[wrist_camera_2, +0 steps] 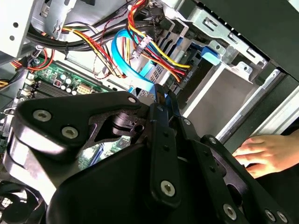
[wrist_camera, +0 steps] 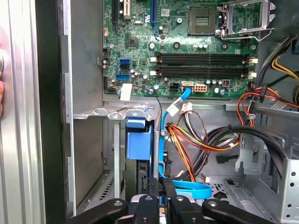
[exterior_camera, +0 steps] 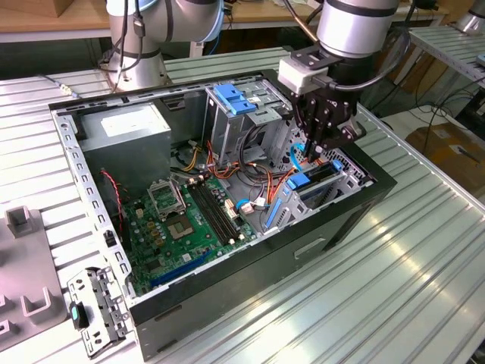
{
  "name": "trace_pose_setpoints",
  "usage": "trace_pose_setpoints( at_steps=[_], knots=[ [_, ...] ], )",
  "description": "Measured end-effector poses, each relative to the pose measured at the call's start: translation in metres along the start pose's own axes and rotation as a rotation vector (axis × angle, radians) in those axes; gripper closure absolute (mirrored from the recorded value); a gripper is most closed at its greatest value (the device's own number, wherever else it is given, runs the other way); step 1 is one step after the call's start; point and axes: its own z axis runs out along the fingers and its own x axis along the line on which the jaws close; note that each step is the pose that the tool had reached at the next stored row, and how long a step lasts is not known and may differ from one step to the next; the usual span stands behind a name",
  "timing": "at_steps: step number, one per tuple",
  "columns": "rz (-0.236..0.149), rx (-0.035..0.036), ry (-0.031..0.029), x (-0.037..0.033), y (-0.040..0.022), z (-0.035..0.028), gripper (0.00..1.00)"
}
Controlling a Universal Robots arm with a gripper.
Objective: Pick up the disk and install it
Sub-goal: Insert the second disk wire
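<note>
The disk (exterior_camera: 311,182), dark with bright blue carrier rails, stands on edge in the metal bay at the corner of the open computer case (exterior_camera: 333,227) on the exterior view's right. The first wrist view shows its blue end (wrist_camera: 138,140) set between the bay's walls. My gripper (exterior_camera: 320,155) hangs just above the bay and a little to one side of the disk, not holding it. Its black fingers (wrist_camera_2: 159,140) are pressed together, shut, with a thin blue strip showing between them. In the first wrist view my gripper (wrist_camera: 161,203) is next to the blue cable.
A thin blue cable (wrist_camera: 187,189) and a bundle of coloured wires (wrist_camera: 196,140) run close beside the bay. The tall cage with a blue latch (exterior_camera: 235,98), the power supply (exterior_camera: 125,129) and the motherboard (exterior_camera: 182,220) share the case. A hand (wrist_camera_2: 266,151) rests outside the case wall.
</note>
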Motion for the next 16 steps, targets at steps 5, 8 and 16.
trace_pose_setpoints(
  at_steps=[5, 8, 16],
  knots=[
    [0.002, 0.0081, -0.0203, 0.0135, 0.0007, 0.0022, 0.84],
    [0.003, 0.0099, -0.0282, 0.0170, 0.0008, 0.0027, 0.84],
    [0.003, 0.0099, -0.0281, 0.0173, 0.0008, 0.0027, 0.84]
  ],
)
